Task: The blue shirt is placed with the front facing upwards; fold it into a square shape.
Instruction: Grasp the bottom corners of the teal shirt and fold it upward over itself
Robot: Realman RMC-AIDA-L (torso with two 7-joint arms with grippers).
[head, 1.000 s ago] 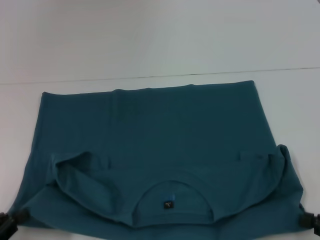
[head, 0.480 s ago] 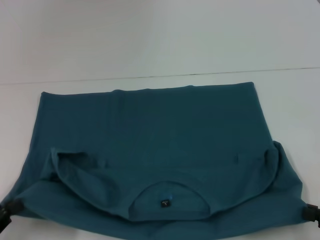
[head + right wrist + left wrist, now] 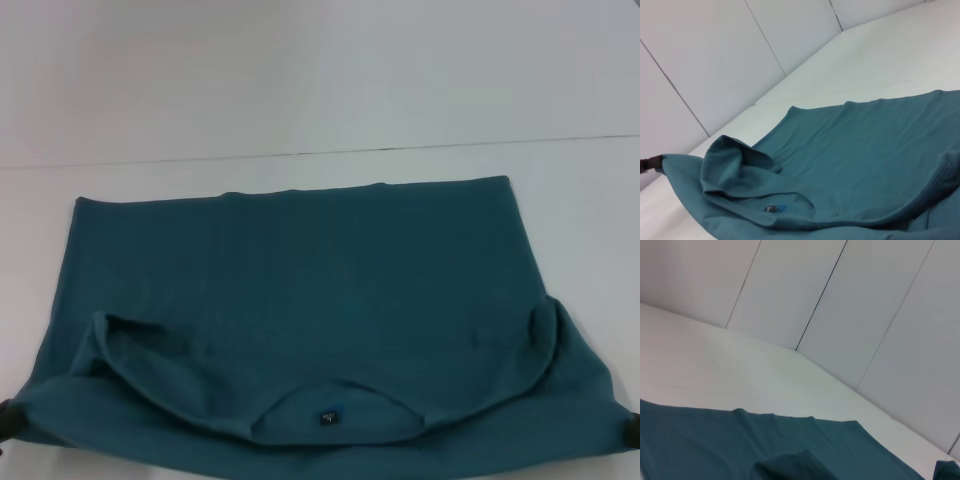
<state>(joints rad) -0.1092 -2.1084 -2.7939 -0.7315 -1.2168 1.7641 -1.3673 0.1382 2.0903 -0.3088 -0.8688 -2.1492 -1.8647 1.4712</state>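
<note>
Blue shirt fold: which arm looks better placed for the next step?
Neither clearly. The left end effector sits at the blue shirt's near left corner, the right end effector at its near right corner, almost symmetric. Both corners look lifted, so the next step probably needs both arms together.

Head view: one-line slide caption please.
Both grippers, left and right, hold the blue shirt at its near corners.

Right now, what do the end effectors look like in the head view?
Little shows. The left end effector is a small black blocky tip at the near left edge of the frame, beside the blue shirt. The right end effector is a similar black nub at the near right edge. No cables, markings or arm links are visible.
</note>
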